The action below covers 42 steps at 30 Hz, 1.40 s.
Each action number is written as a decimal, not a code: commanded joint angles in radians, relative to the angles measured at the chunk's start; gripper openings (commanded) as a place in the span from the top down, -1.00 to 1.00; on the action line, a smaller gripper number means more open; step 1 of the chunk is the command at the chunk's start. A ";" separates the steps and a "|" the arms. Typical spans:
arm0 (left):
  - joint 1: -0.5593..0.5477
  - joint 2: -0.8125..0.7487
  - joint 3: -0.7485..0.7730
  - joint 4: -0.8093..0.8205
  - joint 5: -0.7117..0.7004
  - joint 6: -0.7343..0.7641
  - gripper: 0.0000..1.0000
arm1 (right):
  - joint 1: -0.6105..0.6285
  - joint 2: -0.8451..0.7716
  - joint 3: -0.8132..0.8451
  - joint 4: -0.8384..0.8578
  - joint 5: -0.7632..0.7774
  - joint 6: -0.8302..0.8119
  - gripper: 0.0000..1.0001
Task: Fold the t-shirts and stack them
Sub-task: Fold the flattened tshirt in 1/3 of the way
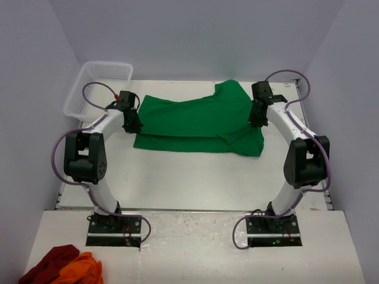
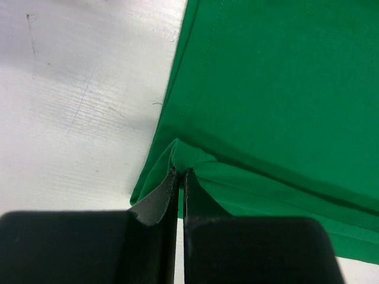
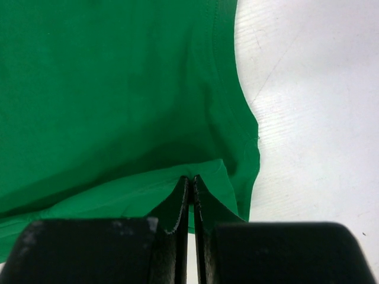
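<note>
Clenched at the left gripper (image 2: 180,173) on a small pucker of the green t-shirt (image 2: 266,89), black fingers (image 2: 157,204) pressed flat together, cloth bunched right at their tips. Just beyond that pinch, a hemmed edge running up and away, with a second layer of the same cloth beneath it. To the left of that edge, bare white bench (image 2: 77,89), scuffed and faintly ridged.

Clenched likewise at the right gripper (image 3: 190,179), on a raised upper fold of the t-shirt (image 3: 106,89), fingers (image 3: 172,213) closed with only a hairline between them. Above the tips, a shadowed fold under the upper layer. To the right, a rounded cloth edge and then white bench (image 3: 314,118).

From above: left gripper (image 1: 131,121) at the left end of the t-shirt (image 1: 189,121), right gripper (image 1: 256,115) at the right end, both low over the bench (image 1: 195,177). Between them, the t-shirt spread across the middle of the bench toward the far side, doubled over in layers, with a hump rising at the far right and a corner flap lying at the near right. Beyond the left gripper, at the far left corner, a white basket (image 1: 77,97) with lattice walls, apart from the t-shirt. On the near ledge at bottom left, well apart from the rest, a dark red cloth (image 1: 53,260) touching an orange cloth (image 1: 83,271).
</note>
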 commanded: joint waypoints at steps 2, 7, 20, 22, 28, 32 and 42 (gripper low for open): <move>-0.001 0.009 0.053 -0.010 -0.034 -0.004 1.00 | -0.014 0.033 0.052 0.015 -0.024 -0.022 1.00; -0.001 0.009 0.054 -0.015 -0.043 -0.016 0.86 | -0.014 0.070 0.069 0.022 -0.049 -0.028 1.00; -0.076 -0.167 0.008 -0.036 -0.237 -0.047 -0.13 | -0.019 0.137 0.136 0.027 -0.067 -0.042 1.00; -0.125 -0.204 0.002 -0.033 -0.244 -0.044 -0.13 | -0.020 0.148 0.150 0.027 -0.077 -0.045 1.00; -0.173 -0.184 -0.004 0.005 -0.084 -0.065 0.29 | -0.026 0.220 0.224 0.016 -0.072 -0.053 1.00; -0.179 -0.111 0.008 0.033 -0.018 -0.073 0.97 | -0.031 0.269 0.271 0.002 -0.089 -0.051 1.00; -0.179 -0.005 0.044 0.033 -0.069 -0.087 1.00 | -0.042 0.340 0.368 -0.002 -0.095 -0.085 0.46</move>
